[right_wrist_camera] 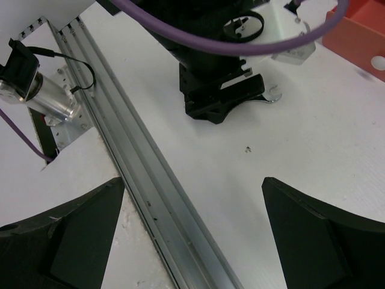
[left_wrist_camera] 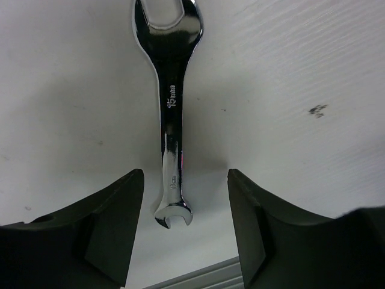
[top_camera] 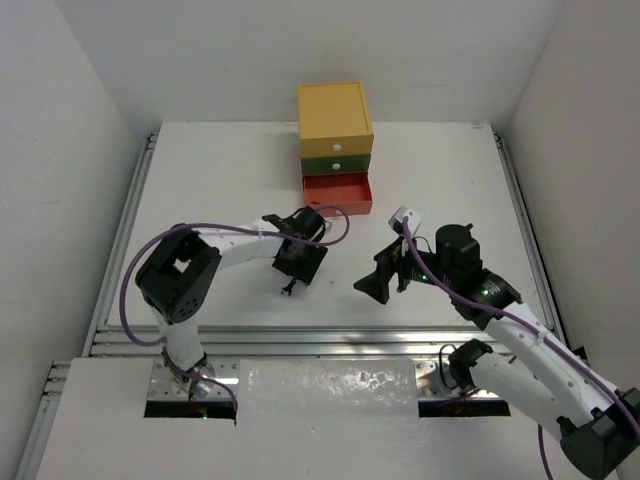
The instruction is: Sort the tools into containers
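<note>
A silver open-end wrench (left_wrist_camera: 171,114) lies flat on the white table. My left gripper (left_wrist_camera: 186,180) is open and hangs low over it, with the wrench's small end between the fingertips, touching neither. From above, only the wrench tip (top_camera: 288,290) shows below the left gripper (top_camera: 297,264). The chest stands at the back: yellow drawer (top_camera: 335,108), green drawer (top_camera: 337,160), and red-orange drawer (top_camera: 337,190) pulled out. My right gripper (top_camera: 380,284) is open and empty to the right of the left one. The other tools are out of view.
An aluminium rail (right_wrist_camera: 150,180) runs along the table's near edge, under the right gripper (right_wrist_camera: 192,183). The left gripper body (right_wrist_camera: 219,90) and the wrench end (right_wrist_camera: 272,94) show in the right wrist view, with the red drawer's corner (right_wrist_camera: 361,36) beyond.
</note>
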You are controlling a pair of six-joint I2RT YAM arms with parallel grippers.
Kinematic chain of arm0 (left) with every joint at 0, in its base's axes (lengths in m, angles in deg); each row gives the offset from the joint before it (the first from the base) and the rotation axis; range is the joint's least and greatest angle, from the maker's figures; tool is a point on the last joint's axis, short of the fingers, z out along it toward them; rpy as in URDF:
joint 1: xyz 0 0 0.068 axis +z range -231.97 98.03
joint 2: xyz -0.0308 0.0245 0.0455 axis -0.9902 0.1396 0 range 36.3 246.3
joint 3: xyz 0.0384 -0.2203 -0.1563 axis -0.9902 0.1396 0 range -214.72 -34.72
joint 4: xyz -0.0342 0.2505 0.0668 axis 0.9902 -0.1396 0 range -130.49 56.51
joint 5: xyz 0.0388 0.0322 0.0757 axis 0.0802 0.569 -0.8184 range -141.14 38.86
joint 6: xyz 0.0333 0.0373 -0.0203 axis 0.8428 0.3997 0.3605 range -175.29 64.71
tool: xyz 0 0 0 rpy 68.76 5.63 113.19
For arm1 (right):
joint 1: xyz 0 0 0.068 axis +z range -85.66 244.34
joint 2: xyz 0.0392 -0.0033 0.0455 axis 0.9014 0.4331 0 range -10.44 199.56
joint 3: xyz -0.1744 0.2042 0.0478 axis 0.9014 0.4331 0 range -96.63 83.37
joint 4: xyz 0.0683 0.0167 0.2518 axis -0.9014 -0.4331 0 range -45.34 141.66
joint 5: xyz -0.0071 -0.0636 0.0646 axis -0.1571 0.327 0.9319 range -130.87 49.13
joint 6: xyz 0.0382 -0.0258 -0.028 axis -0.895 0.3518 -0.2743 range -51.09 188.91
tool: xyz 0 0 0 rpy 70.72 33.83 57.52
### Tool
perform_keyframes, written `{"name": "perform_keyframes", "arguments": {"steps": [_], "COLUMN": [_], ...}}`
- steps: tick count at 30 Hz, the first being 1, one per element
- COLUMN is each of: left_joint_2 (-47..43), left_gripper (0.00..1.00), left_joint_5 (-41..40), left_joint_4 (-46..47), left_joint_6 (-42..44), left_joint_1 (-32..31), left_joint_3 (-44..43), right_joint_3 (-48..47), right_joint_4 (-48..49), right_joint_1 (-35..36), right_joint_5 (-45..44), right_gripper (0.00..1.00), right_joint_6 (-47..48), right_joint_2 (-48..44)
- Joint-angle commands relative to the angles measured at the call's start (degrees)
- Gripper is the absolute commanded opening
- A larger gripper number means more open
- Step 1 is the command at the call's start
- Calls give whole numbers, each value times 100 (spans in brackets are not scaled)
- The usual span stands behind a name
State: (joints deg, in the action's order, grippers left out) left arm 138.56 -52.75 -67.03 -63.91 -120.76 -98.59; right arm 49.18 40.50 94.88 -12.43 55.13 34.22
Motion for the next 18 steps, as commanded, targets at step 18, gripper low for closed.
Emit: {"name": "perform_keyframes", "arguments": {"steps": [18], "left_joint_2": [804], "left_gripper": [40], "left_joint_5": [81], "left_joint_4": [67], "left_joint_6": [159], "left_joint_1": [-103], "left_joint_3": [-310], "right_joint_3": [71], "right_joint_4": [131], "right_joint_1": [30], "right_joint_5": [-41], "right_gripper": [97], "right_joint_6": [16], "right_joint_2": [-221]}}
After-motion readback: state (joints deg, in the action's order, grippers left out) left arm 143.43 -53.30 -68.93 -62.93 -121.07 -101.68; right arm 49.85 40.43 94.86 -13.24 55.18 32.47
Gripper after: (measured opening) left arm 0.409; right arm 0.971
